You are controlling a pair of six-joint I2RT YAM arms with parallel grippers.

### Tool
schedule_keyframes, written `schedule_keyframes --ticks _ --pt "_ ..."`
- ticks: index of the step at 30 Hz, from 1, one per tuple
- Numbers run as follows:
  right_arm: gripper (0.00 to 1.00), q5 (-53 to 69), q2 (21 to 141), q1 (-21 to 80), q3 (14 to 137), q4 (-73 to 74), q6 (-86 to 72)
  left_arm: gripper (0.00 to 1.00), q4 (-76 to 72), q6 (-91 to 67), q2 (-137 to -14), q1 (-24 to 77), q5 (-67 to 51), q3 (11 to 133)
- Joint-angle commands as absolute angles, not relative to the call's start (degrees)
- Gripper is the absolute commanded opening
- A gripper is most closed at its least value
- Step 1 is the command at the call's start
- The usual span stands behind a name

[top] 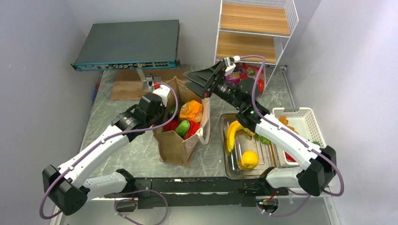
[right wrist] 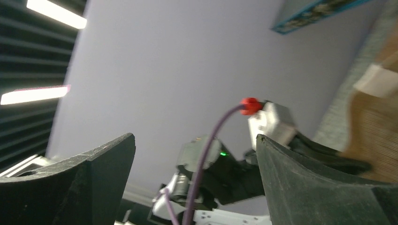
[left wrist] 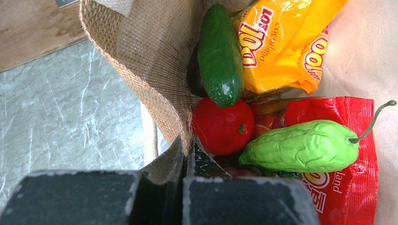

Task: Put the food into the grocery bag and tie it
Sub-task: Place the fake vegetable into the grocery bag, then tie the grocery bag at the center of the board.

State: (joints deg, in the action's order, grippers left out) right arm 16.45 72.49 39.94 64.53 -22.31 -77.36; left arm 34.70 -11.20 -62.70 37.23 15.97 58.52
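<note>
**Operator:** What sits nearest?

**Spotter:** The black rail (top: pixel 187 185) at the near edge, carrying both your arms.

**Operator:** And my left side?

**Spotter:** Your left gripper (left wrist: pixel 184 161) is at the left rim of the bag (top: pixel 174 143), clamped on it, with the rim pinched between the fingers.

**Operator:** Where's the bag?

**Spotter:** It stands upright mid-table with its mouth open. Your left wrist view shows a cucumber (left wrist: pixel 219 54) inside, with a round red fruit (left wrist: pixel 223 126) just below it. Right of the cucumber is an orange packet (left wrist: pixel 286 42). A bumpy green gourd (left wrist: pixel 300 146) lies on a red packet (left wrist: pixel 349 187).

**Operator:** My right side?

**Spotter:** Your right gripper (top: pixel 194 85) hangs in the air over the bag's far right corner, jaws spread wide and holding nothing. Right of the bag, a metal tray (top: pixel 225 171) holds a banana (top: pixel 231 133) and a yellow fruit (top: pixel 248 159). A white basket (top: pixel 307 112) sits just beside it, farther right.
</note>
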Motion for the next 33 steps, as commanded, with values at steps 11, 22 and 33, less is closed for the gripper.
schedule_keyframes --ticks 11,22,33 --pt "1.0 -2.92 54.94 28.7 59.05 20.65 -59.57 0.0 34.19 -10.55 -61.35 37.59 16.17 60.11" --pt "0.98 17.75 57.71 19.19 45.57 18.18 -60.47 0.0 34.26 -10.58 -61.27 37.57 16.44 60.0" --pt "0.96 28.16 63.08 22.79 40.15 10.1 -57.2 0.0 34.19 -10.59 -61.23 37.57 16.3 60.0"
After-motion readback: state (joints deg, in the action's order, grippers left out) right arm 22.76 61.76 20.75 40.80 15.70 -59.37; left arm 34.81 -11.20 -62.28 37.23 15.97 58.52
